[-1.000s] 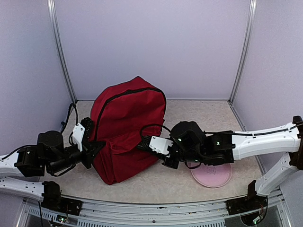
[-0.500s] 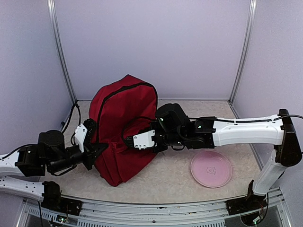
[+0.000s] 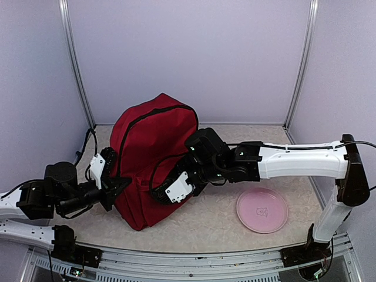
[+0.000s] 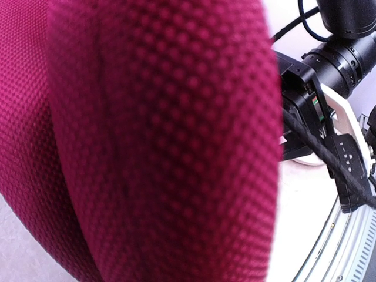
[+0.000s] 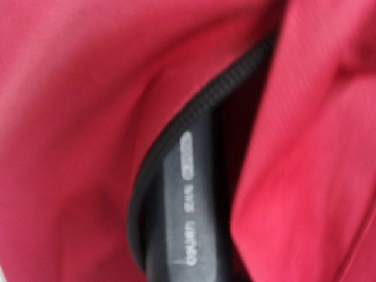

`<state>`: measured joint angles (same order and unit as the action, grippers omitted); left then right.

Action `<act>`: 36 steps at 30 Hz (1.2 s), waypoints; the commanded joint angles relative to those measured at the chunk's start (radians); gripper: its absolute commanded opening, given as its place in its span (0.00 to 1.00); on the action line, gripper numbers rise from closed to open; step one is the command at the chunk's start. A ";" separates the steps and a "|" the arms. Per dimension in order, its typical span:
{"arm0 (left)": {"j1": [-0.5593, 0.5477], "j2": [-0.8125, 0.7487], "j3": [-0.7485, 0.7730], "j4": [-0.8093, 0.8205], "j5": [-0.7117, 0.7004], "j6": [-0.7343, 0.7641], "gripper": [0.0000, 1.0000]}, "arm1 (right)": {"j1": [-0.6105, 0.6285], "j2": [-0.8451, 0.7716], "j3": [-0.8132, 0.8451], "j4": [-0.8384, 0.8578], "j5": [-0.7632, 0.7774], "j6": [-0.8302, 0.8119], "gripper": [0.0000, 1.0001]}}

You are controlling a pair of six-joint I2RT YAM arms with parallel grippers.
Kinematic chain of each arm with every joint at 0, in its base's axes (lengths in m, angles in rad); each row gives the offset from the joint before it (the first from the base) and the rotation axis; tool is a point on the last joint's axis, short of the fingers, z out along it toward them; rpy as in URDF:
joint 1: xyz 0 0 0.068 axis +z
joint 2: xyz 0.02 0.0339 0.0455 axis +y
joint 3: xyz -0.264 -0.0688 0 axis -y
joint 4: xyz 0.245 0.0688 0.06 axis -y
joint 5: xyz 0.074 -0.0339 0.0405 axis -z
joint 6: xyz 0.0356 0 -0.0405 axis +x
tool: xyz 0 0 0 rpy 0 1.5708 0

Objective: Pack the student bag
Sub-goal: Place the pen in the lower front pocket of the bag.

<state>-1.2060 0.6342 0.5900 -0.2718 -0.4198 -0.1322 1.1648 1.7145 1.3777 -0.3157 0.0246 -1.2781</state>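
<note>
The student bag (image 3: pixel 150 141), dark red with black zippers, stands upright on the table. My left gripper (image 3: pixel 119 185) is at its lower left edge. A fold of its red fabric (image 4: pixel 147 147) fills the left wrist view and hides the fingers. My right gripper (image 3: pixel 160 189) is pushed against the bag's front at the open pocket. In the right wrist view the red fabric (image 5: pixel 70 117) parts along a black zipper (image 5: pixel 200 111). A dark grey flat item with white print (image 5: pixel 188 205) reaches from the bottom centre into that opening. The right fingers themselves are hidden.
A pink round plate (image 3: pixel 262 210) lies on the table to the right of the bag, below the right forearm (image 3: pixel 294 161). Pale walls close in the back and both sides. The right arm also shows in the left wrist view (image 4: pixel 329 88).
The right arm swung left, away from the plate, and its gripper pushed in against the bag's front pocket. The bag shifted a little. The left arm barely moved.
</note>
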 commanded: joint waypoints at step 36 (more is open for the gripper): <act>0.008 -0.117 0.037 0.044 -0.128 -0.091 0.00 | -0.062 -0.131 -0.024 0.122 -0.211 0.523 0.65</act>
<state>-1.2060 0.5747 0.5972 -0.3420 -0.4782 -0.1982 1.1225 1.6497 1.3869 -0.1829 -0.1139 -0.9924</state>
